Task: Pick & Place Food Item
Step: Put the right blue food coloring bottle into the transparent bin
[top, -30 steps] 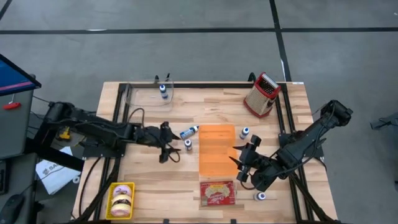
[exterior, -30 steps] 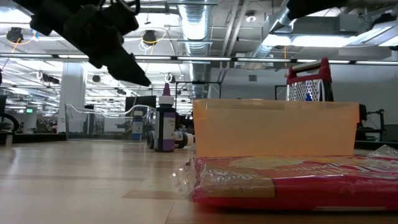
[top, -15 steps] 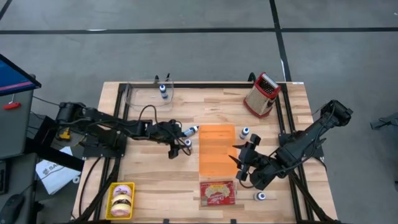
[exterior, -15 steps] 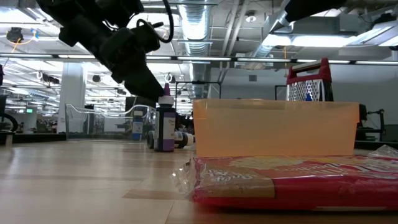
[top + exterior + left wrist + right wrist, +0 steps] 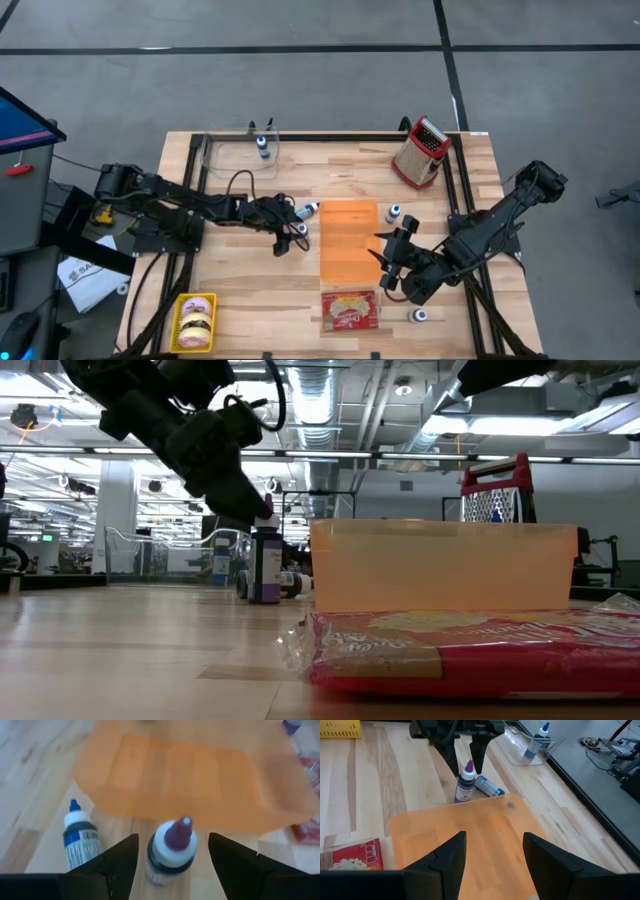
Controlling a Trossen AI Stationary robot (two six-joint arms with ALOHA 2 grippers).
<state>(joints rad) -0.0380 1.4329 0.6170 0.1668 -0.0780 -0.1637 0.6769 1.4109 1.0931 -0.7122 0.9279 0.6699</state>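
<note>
A small upright bottle with a purple cap (image 5: 302,232) stands on its base on the wooden table, just left of the orange tray (image 5: 349,243). My left gripper (image 5: 289,234) is open, with one finger on either side of this bottle (image 5: 172,851) and a gap showing on both sides. In the low view the gripper (image 5: 252,510) is at the height of the bottle's cap (image 5: 266,565). A red snack packet (image 5: 349,309) lies flat near the table's front edge. My right gripper (image 5: 392,258) is open and empty over the tray's right edge (image 5: 470,845).
A blue-labelled bottle (image 5: 305,211) lies on its side just beyond the purple one. Other small bottles (image 5: 394,213) (image 5: 419,315) stand right of the tray. A grater (image 5: 421,152) is at the back right, a clear container (image 5: 240,153) at the back left, and a yellow tray of donuts (image 5: 195,322) at the front left.
My left gripper has moved toward the table's right edge and down, from open table left of the purple-capped bottle to a place around it, staying open. The bottle and my right arm have kept still.
</note>
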